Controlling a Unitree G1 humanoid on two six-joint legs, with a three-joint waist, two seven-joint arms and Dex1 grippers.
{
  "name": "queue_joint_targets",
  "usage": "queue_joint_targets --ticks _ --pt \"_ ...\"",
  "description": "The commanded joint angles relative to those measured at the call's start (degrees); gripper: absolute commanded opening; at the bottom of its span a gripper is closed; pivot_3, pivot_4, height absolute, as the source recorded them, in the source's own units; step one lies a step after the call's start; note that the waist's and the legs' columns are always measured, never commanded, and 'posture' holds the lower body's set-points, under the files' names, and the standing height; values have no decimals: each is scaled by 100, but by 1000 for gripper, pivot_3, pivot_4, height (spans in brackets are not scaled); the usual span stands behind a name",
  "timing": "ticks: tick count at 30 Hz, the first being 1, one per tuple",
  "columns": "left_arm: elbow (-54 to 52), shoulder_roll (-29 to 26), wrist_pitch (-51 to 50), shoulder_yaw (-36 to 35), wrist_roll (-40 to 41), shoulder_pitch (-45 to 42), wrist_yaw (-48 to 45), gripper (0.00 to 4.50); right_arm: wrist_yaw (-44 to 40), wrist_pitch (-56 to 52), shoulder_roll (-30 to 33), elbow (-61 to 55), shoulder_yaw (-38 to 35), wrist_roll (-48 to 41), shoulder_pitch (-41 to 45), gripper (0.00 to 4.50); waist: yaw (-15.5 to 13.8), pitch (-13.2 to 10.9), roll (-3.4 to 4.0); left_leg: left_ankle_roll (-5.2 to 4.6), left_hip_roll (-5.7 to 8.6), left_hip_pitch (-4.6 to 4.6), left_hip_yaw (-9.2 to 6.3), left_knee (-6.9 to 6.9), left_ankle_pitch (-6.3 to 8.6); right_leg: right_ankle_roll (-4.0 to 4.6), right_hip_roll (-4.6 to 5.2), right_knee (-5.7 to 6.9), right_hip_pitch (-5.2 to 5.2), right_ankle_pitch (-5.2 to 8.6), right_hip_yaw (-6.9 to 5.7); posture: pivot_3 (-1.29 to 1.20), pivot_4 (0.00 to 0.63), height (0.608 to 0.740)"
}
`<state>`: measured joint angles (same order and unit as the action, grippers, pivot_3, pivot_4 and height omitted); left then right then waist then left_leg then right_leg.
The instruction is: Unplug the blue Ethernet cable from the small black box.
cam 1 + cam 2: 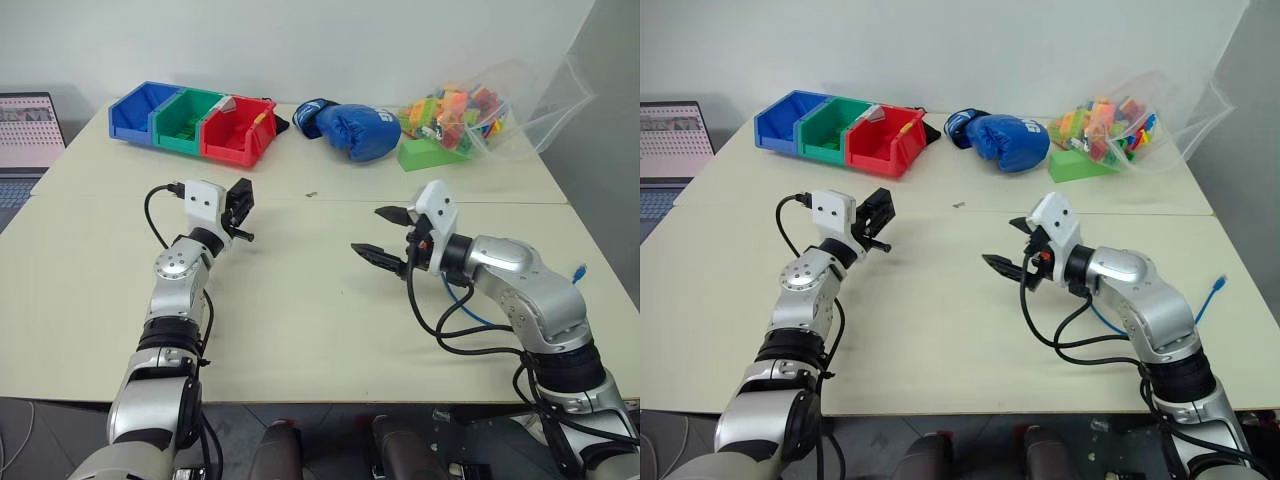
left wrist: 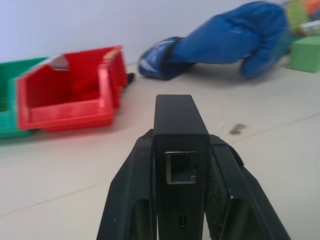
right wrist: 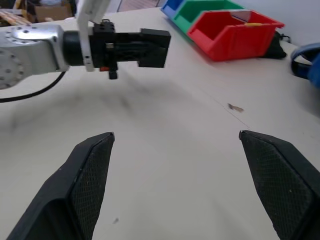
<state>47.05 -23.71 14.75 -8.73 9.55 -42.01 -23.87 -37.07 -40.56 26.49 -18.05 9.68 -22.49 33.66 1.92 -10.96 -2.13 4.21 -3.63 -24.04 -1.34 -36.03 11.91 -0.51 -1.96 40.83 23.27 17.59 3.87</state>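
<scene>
Two grippers are hovering above the cream table (image 1: 300, 330), well apart from each other. The left gripper (image 2: 180, 165) is pinching the small black box (image 2: 180, 145) between its two fingers, one pressed against each flat side, and the box's port is sitting empty and facing the wrist camera. In the head views, this gripper is pointing toward about 1 o'clock, with the box standing out past the fingertips.

The right gripper (image 1: 385, 235) is holding nothing; its fingers are spread wide, pointing toward 9 o'clock at the left gripper across bare tabletop.

The blue Ethernet cable (image 1: 462, 305) is lying on the table under and behind the right forearm, partly hidden by black robot cables, with one plug end (image 1: 1220, 285) sticking up at the table's 3 o'clock edge. It is lying well apart from the box.

At 12 o'clock, along the far edge, are sitting a row of blue, green and red bins (image 1: 195, 120), a blue boxing glove (image 1: 350, 128) and a clear bag of coloured bricks (image 1: 480, 110). A laptop (image 1: 28, 135) is showing at 10 o'clock.
</scene>
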Motion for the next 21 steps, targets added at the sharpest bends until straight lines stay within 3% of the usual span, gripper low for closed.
queue_joint_targets --ticks 1,7,8,14,18,21 --pt "619 89 504 -105 -105 -293 166 783 89 -195 -39 -246 28 17 250 4244 -9 0 0 0 1 -1 1 0 0 1 1 0 0 -1 0 0 150 740" --pt "1377 333 592 -363 123 -321 4 783 159 -322 -150 -180 164 149 386 4244 -9 0 -1 0 2 -5 -1 0 0 8 3 -2 1 -5 -8 0 150 740" --pt "1406 340 594 -391 143 -308 -51 1483 162 -335 -152 -185 161 155 383 4244 -7 0 0 0 1 -5 -5 0 0 8 2 -1 1 -5 -13 0 150 740" --pt "1207 301 490 -424 175 -40 -341 2708 191 -437 -147 -285 127 144 287 4244 -4 0 0 1 1 -4 -5 0 -1 8 2 1 1 -5 -12 0 150 740" --pt "376 204 136 -352 75 553 -219 3499 282 -542 -179 -432 109 111 127 4244 17 1 0 1 -1 -2 -3 1 -1 9 2 2 1 -6 -10 0 150 740" --pt "-882 89 -720 -391 232 1248 -213 3630 389 -618 -208 -547 57 93 -71 4244 60 1 0 1 -4 4 -1 3 -1 9 2 5 0 -6 -3 0 150 740"
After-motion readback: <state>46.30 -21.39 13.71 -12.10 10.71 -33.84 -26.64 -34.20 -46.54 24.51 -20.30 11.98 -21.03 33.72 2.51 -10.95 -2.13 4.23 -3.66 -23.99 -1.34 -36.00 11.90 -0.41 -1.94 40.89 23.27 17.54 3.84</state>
